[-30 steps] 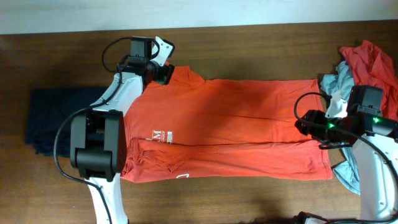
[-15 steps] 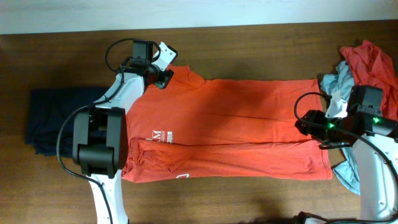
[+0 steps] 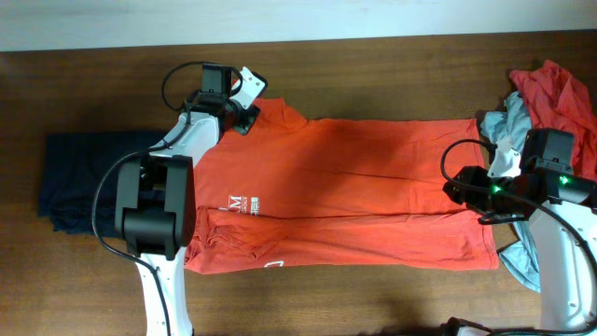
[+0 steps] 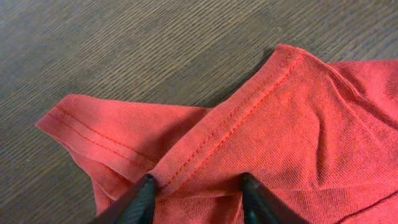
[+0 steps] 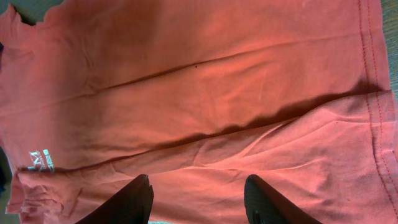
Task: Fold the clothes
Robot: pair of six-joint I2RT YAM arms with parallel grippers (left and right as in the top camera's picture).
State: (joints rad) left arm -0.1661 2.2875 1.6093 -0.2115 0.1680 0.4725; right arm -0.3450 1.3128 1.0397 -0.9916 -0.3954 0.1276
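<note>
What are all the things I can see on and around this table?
orange-red T-shirt: one, orange-red with small white print, spread flat across the middle of the table.
navy garment: one, dark navy, at the left end, beside the left arm.
red garment: one, red, crumpled at the far right corner.
grey-blue garment: one, grey-blue, crumpled by the red one, partly under the right arm.
table: one, dark brown wood.
left arm: one, white and black.
right arm: one, white and black.
left pincer: one, black, open astride a sleeve seam.
right pincer: one, black, open over the shirt's right end.
</note>
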